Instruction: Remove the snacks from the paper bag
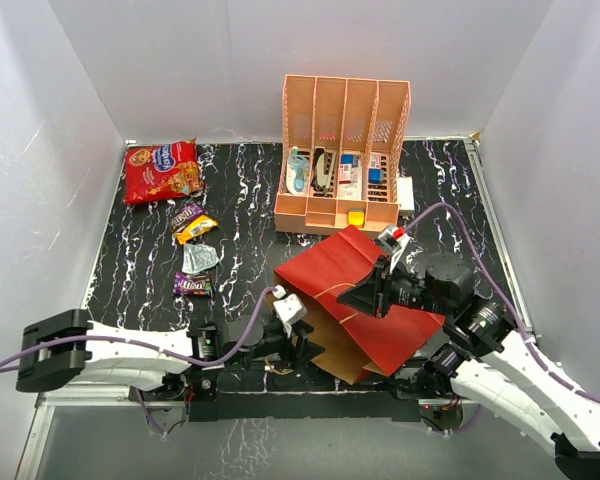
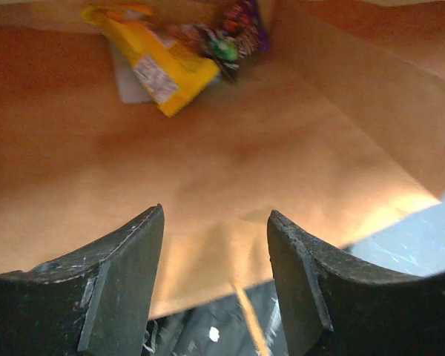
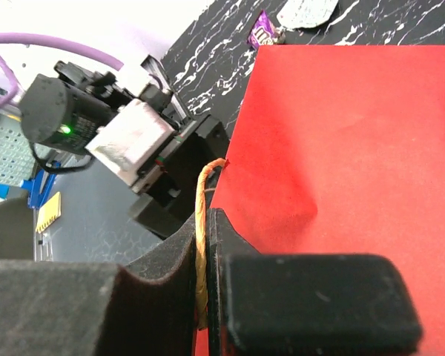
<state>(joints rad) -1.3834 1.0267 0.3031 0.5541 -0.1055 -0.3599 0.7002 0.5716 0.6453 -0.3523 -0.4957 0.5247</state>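
The paper bag (image 1: 380, 300) lies on its side, red outside, its brown mouth facing the near left. My right gripper (image 1: 368, 293) is shut on its twine handle (image 3: 201, 222) and holds the upper edge of the bag (image 3: 341, 148) up. My left gripper (image 1: 296, 338) is open at the mouth and empty. In the left wrist view it (image 2: 215, 216) looks into the kraft interior, where a yellow packet (image 2: 159, 63) and a dark purple packet (image 2: 237, 37) lie deep inside. A red cookie bag (image 1: 162, 170), a brown-yellow packet (image 1: 192, 222), a silver packet (image 1: 200, 258) and a purple packet (image 1: 193, 285) lie on the table at left.
A peach slotted rack (image 1: 345, 150) with small blue-white items stands at the back centre, just beyond the bag. White walls enclose the black marbled table (image 1: 240, 200). The left arm's wrist (image 3: 133, 144) sits close beside the bag's edge.
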